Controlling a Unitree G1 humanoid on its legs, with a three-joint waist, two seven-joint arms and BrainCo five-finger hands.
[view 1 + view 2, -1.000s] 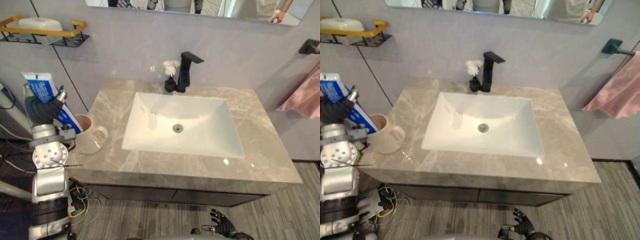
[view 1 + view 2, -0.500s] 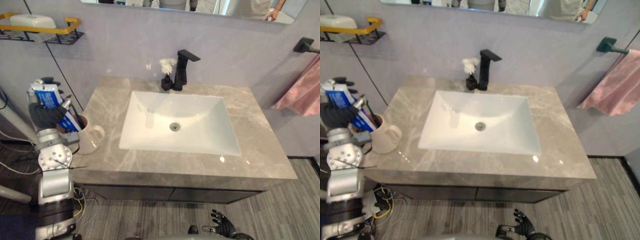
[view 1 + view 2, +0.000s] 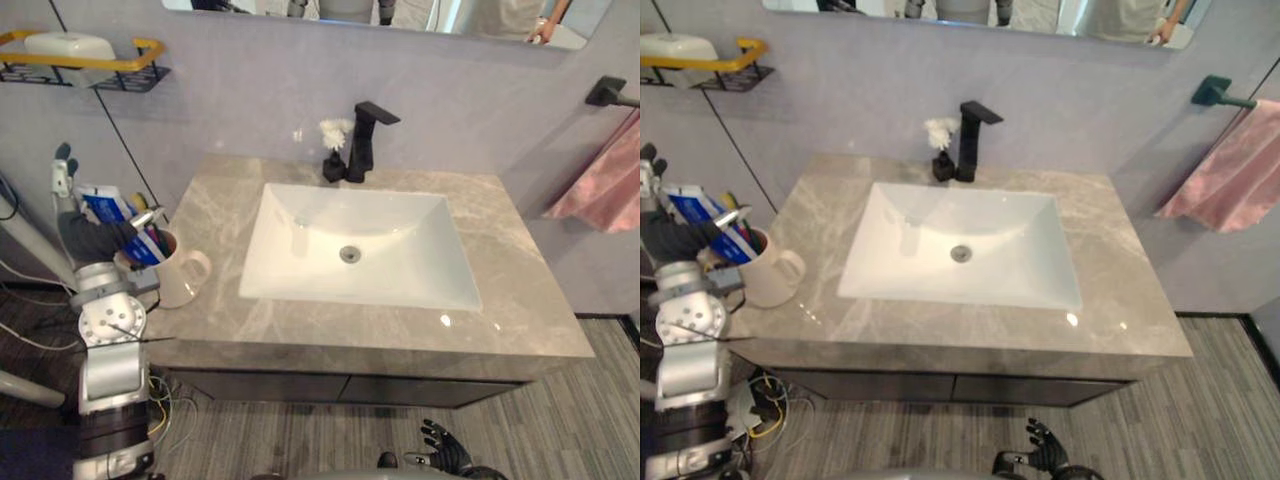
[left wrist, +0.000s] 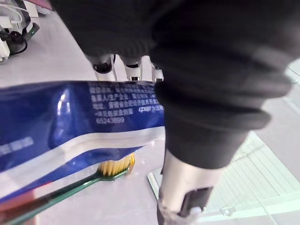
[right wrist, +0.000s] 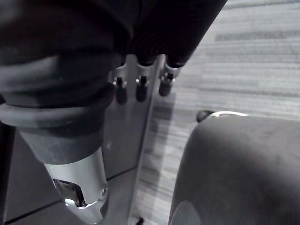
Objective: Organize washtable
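Wrapping up — toothpaste tube [image 3: 106, 205] and toothbrush [image 4: 65, 190] stand in cup [image 3: 180, 280].
Left robot hand [image 3: 95, 240] just beside them, fingers straight, released; right robot hand [image 3: 447, 458] hangs relaxed — little seems left.

Blue toothpaste tube [image 4: 70, 122] and green toothbrush [image 4: 89, 178] lie by the hand [image 4: 206, 93].

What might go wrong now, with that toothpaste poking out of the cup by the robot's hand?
1. The toothpaste tube leans out of the mug toward the left hand; drawing the hand away might drag it out.
2. The mug stands near the counter's left edge, so a nudge might tip it off, toothbrush and all.
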